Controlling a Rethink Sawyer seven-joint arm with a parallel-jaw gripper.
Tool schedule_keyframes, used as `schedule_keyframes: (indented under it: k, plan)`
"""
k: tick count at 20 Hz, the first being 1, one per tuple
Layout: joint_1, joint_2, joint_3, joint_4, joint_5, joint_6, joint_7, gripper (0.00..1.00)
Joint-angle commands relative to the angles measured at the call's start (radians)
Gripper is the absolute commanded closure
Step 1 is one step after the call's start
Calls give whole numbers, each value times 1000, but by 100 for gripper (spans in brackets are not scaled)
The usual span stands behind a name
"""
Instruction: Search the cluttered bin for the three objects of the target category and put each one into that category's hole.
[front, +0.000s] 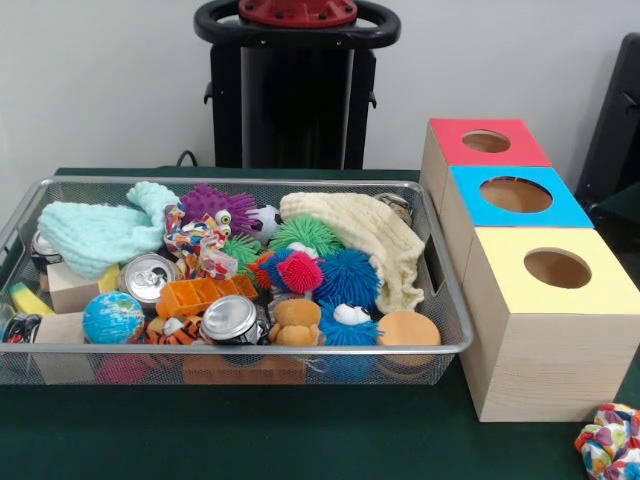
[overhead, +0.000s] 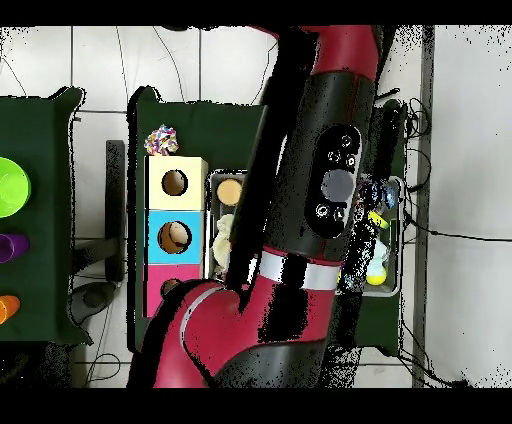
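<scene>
Gripper position and finger state cannot be told, since only the arm (overhead: 320, 190) shows, stretched over the bin (front: 30, 215); one spotted cloth knot (front: 200, 243) lies left of centre inside the bin, well left of the yellow box's hole (front: 557, 268), and another cloth knot (front: 610, 442) rests on the table beyond that box.

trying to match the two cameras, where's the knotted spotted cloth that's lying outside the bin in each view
Front view: the knotted spotted cloth lies on the table at bottom right, in front of the yellow-topped box.
Overhead view: the cloth is at upper left, just above the yellow-topped box.
Shared landmark: the yellow-topped box.
</scene>
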Motion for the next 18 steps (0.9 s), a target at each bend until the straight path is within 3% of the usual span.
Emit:
schedule_keyframes:
  k: [1, 5, 11, 12, 14, 16, 18]
  plan:
    - [-82, 87, -542, -75, 426, 66, -375, 100]
    - [-91, 126, -651, -84, 575, -13, -368, 100]
    - [-120, 116, -845, -90, 764, -20, -400, 100]
    - [-126, 114, -882, -91, 804, -18, -418, 0]
    - [-128, 121, -870, -97, 828, -7, -428, 0]
    - [-137, 116, -917, -100, 878, 18, -488, 0]
    - [-144, 107, -966, -98, 911, 21, -473, 0]
